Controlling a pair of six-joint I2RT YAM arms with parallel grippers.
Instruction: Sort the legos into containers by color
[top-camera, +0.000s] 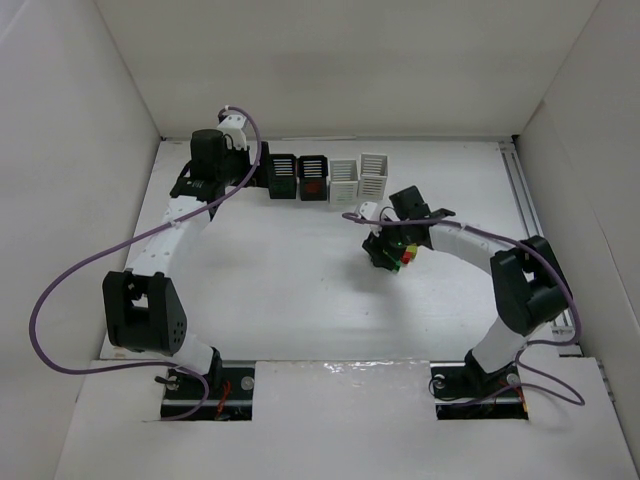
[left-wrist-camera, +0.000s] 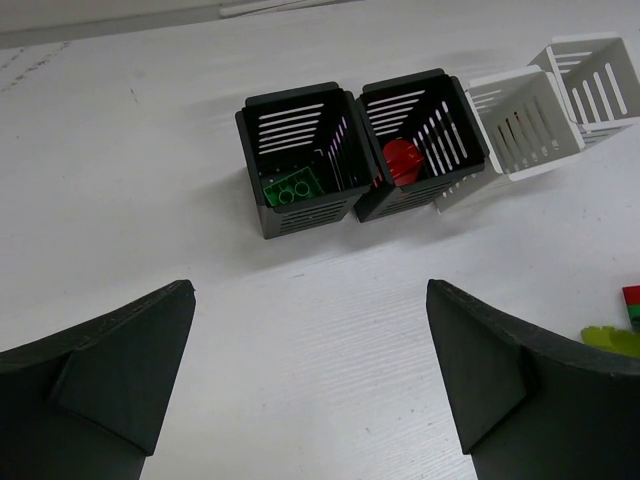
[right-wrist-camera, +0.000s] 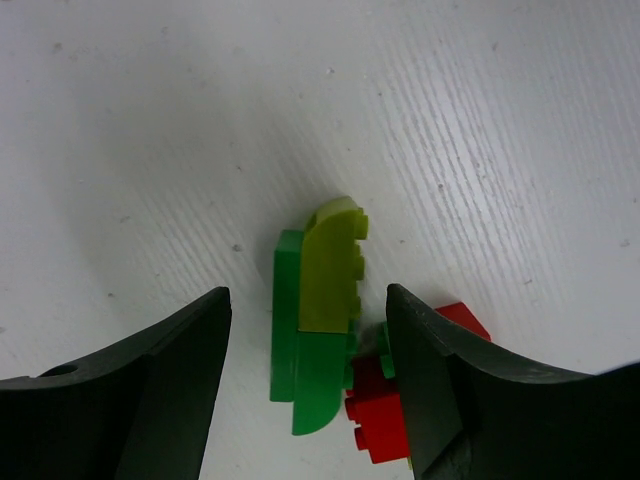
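Your right hand (right-wrist-camera: 307, 295) stands part open, straddling the green and yellow-green stack (right-wrist-camera: 318, 340) at lower centre of its wrist view. A gap shows on the stack's left, and a red brick (right-wrist-camera: 375, 412) lies against the right. Your left hand (left-wrist-camera: 310, 300) gapes wide and empty over the surface (left-wrist-camera: 150, 150), with the black baskets (left-wrist-camera: 300, 212) in the upper frame.

A red plastic brick (right-wrist-camera: 372, 412) sits partly behind one finger of the right claw (right-wrist-camera: 308, 300). In the left wrist view, the frame edge cuts off a yellow-green and red brick stack (left-wrist-camera: 615, 340) and the farthest white slotted basket (left-wrist-camera: 598, 65). Overhead, the brick cluster (top-camera: 404, 257) is perhaps too small to separate.
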